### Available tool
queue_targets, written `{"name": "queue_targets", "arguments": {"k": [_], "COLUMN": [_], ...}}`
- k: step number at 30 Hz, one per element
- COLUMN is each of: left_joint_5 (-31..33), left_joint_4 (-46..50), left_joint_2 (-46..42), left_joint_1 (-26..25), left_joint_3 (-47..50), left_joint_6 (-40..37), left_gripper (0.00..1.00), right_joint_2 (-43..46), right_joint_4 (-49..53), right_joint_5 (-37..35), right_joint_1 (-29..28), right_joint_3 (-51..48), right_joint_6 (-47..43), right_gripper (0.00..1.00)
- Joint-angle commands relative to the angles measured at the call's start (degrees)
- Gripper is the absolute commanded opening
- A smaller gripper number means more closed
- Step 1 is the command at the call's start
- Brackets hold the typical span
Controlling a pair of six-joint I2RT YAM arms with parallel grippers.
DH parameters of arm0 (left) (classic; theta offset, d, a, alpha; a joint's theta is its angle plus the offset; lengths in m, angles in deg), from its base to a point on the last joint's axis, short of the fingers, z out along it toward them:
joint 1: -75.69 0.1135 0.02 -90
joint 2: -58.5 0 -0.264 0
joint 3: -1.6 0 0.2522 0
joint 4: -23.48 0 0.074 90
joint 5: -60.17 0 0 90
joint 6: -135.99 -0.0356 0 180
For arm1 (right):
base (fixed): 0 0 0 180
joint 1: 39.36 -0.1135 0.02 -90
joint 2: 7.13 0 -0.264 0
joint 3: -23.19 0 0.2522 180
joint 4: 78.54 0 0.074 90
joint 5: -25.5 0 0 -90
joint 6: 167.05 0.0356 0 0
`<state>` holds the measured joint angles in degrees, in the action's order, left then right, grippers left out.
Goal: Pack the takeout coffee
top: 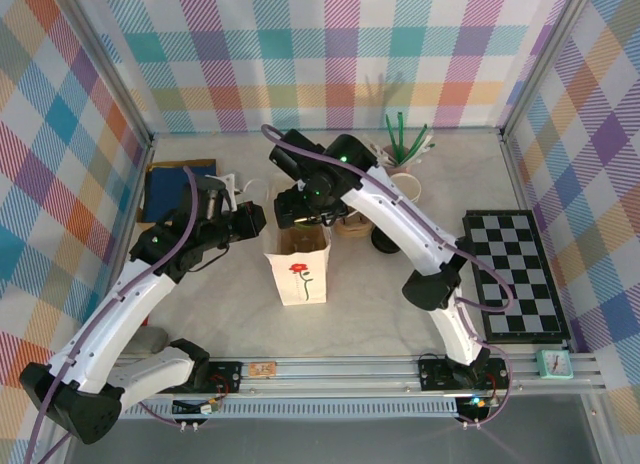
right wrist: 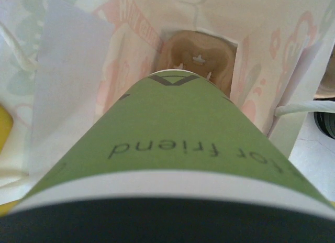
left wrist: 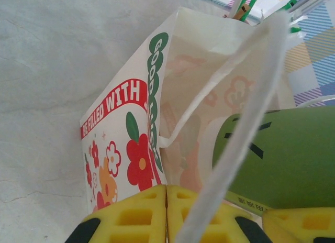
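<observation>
The takeout coffee [right wrist: 178, 128], a green cup with a black lid [right wrist: 157, 222], hangs base-first in the mouth of the white paper bag [top: 298, 276]. My right gripper [top: 305, 216] is shut on it from above the bag; the cup hides the fingers in the right wrist view. In the left wrist view the cup [left wrist: 282, 159] lies partly inside the bag [left wrist: 125, 143]. My left gripper [left wrist: 167, 201] is shut on the bag's top edge at its left corner, with a handle string [left wrist: 246, 128] crossing in front. A brown insert [right wrist: 199, 57] lies at the bag's bottom.
A chessboard [top: 510, 274] lies at the right, with a small clock [top: 553, 362] near its front corner. A blue book [top: 175, 189] sits at the back left. A cup of green straws [top: 405, 144] stands behind the bag, and loose black lids [top: 385, 239] lie to the right of the bag.
</observation>
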<state>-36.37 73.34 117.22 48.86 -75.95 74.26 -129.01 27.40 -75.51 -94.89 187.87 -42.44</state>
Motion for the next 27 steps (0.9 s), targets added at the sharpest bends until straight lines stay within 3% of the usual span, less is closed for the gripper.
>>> {"name": "queue_targets", "arguments": {"k": [1,12,18,27], "left_joint_5": [-0.86,-1.19,-1.00,-0.61], "left_joint_4": [-1.16,-1.38,-1.73,-1.56], "left_joint_2": [-1.13,-1.21,-1.92,-2.90], "left_joint_1": [0.47,0.38,0.37,0.37], "left_joint_3": [1.20,1.38,1.56,1.56], "left_joint_6": [0.91,1.76,2.53,2.66], "left_gripper": [0.08,0.03,0.01,0.00], "right_joint_2": [1.25,4.99,3.49,2.35], "right_joint_4": [4.34,-4.02,-2.40,3.07], "right_joint_5": [0.34,8.97,8.58,-0.26], "right_joint_1": [-0.41,-1.17,-1.67,-3.54], "right_joint_3": [2.02,2.62,1.63,-2.55], "right_joint_6": [1.45,2.02,3.10,6.10], "right_gripper": [0.49,0.47,0.47,0.48]}}
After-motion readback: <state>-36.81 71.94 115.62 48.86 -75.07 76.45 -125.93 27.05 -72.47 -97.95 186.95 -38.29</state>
